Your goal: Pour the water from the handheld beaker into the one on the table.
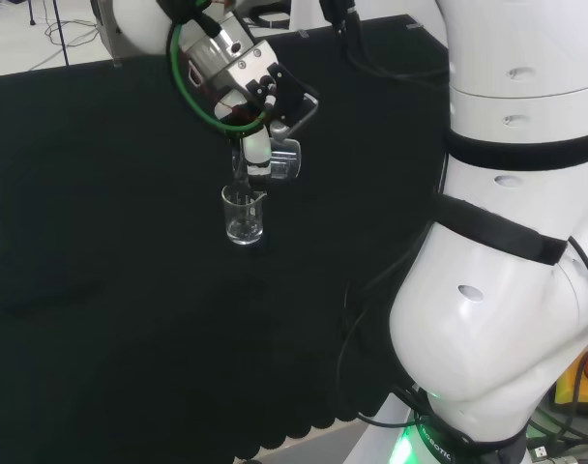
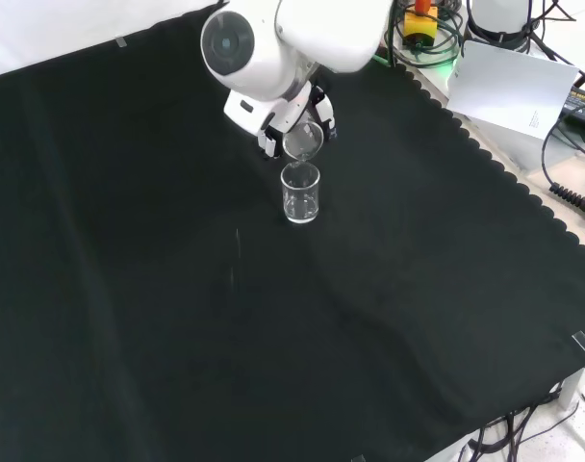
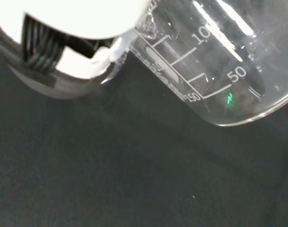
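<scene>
Hand point(image 1: 238, 75), black and white, is wrapped around a small clear glass beaker point(image 1: 279, 160), tipped over with its lip right above a second clear glass beaker point(image 1: 244, 215) standing upright on the black-cloth table point(image 1: 101, 290), toward the far side in the front view.

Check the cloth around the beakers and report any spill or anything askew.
Nothing stands out. The hand holds the handheld beaker tilted right above the upright beaker on the table, as pouring needs. No puddle shows on the black cloth.
</scene>
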